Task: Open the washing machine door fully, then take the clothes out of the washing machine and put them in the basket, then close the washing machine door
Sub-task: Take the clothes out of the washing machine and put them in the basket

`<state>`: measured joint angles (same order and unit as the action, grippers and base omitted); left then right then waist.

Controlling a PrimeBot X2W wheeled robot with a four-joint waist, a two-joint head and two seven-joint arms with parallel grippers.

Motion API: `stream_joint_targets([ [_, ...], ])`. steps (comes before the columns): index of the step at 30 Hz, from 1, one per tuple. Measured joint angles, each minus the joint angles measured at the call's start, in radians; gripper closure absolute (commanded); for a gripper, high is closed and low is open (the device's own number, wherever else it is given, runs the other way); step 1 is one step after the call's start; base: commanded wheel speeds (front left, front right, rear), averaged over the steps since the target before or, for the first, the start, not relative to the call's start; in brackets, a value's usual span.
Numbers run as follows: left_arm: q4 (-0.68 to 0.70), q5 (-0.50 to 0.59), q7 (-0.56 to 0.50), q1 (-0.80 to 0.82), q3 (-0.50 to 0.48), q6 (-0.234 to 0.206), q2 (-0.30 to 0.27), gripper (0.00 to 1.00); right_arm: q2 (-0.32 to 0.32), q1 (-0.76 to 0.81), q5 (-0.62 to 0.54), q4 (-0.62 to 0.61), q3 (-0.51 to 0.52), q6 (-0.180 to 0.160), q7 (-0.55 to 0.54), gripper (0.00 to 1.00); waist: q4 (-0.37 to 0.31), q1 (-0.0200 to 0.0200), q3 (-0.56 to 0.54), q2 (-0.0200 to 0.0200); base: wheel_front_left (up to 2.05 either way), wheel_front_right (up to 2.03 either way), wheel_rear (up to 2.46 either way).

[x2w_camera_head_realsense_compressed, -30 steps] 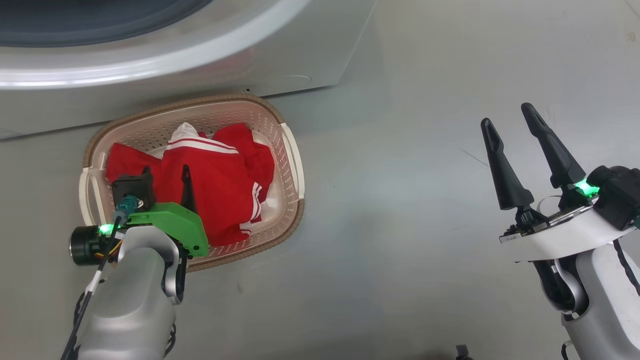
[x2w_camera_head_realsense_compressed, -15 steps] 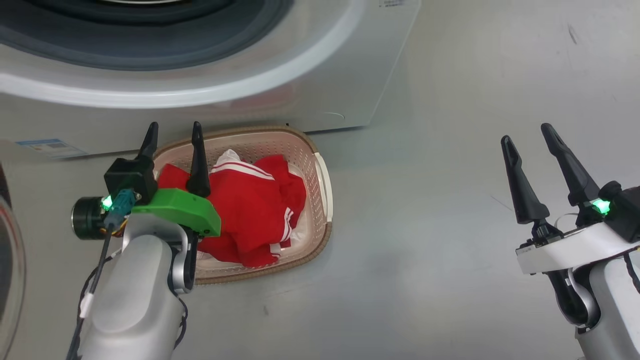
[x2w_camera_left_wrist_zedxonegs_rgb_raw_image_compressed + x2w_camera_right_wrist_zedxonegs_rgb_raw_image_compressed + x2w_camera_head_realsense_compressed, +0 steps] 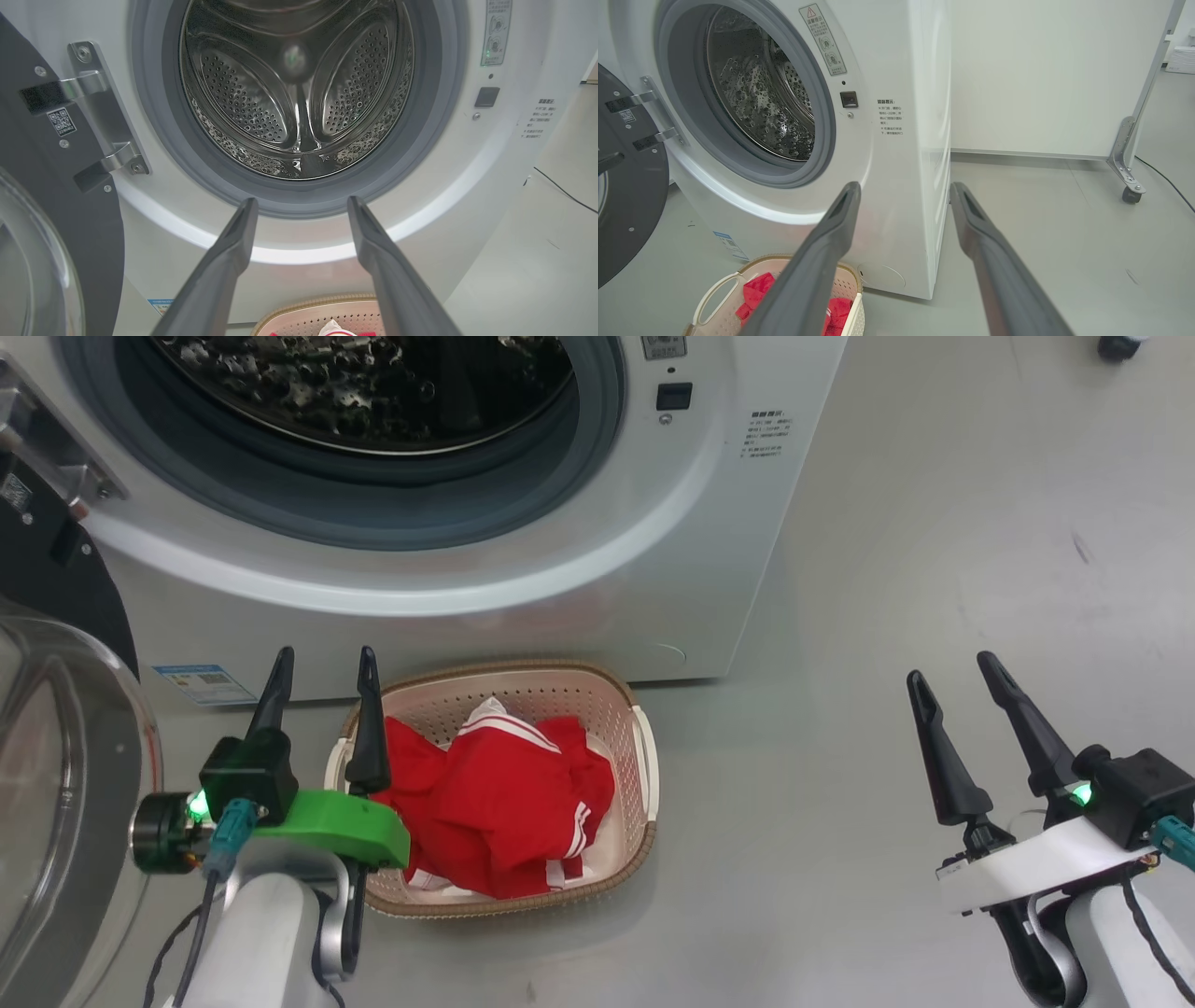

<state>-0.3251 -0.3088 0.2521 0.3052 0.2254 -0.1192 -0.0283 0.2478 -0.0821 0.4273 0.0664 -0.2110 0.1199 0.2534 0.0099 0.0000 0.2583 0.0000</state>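
The red clothes (image 3: 499,803) with white stripes lie heaped in the cream basket (image 3: 644,775), which stands on the floor in front of the white washing machine (image 3: 597,569). Its steel drum (image 3: 299,88) looks bare inside. The washing machine door (image 3: 56,784) hangs swung open at the far left, glass bulge toward me. My left gripper (image 3: 322,658) is open above the basket's left end, fingers pointing at the machine. Off to the right over bare floor my right gripper (image 3: 948,667) is open and holds nothing. The basket (image 3: 714,298) and clothes (image 3: 756,289) also show low in the right wrist view.
Grey floor (image 3: 934,523) spreads to the right of the machine. A white panel on a castor frame (image 3: 1129,186) stands behind it at the right. The door hinge (image 3: 98,107) juts out at the machine's left.
The head camera has tilted up, bringing the drum opening and door into view. My left gripper has lifted out of the basket and off the clothes, fingers now pointing up at the machine.
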Motion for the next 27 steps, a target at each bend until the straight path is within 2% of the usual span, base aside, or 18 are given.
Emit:
stream_joint_targets([
  [11,0.067,0.016,0.000,-0.173,-0.031,0.000,-0.002,0.00,-0.061,0.093,-0.008,0.017,-0.001,-0.044,0.000,0.00,0.008,0.0000,-0.133,0.0000,0.00,0.00,0.00],
  [16,0.089,0.016,0.000,-0.230,-0.030,0.000,-0.005,0.00,-0.070,0.130,-0.016,0.019,0.000,-0.054,0.000,0.00,0.004,0.0000,-0.182,0.0000,0.00,0.00,0.00],
  [27,0.141,0.015,0.000,-0.309,-0.020,0.000,-0.009,0.00,-0.092,0.180,-0.034,0.008,-0.003,-0.078,0.000,0.00,-0.007,0.0000,-0.235,0.0000,0.00,0.00,0.00],
])
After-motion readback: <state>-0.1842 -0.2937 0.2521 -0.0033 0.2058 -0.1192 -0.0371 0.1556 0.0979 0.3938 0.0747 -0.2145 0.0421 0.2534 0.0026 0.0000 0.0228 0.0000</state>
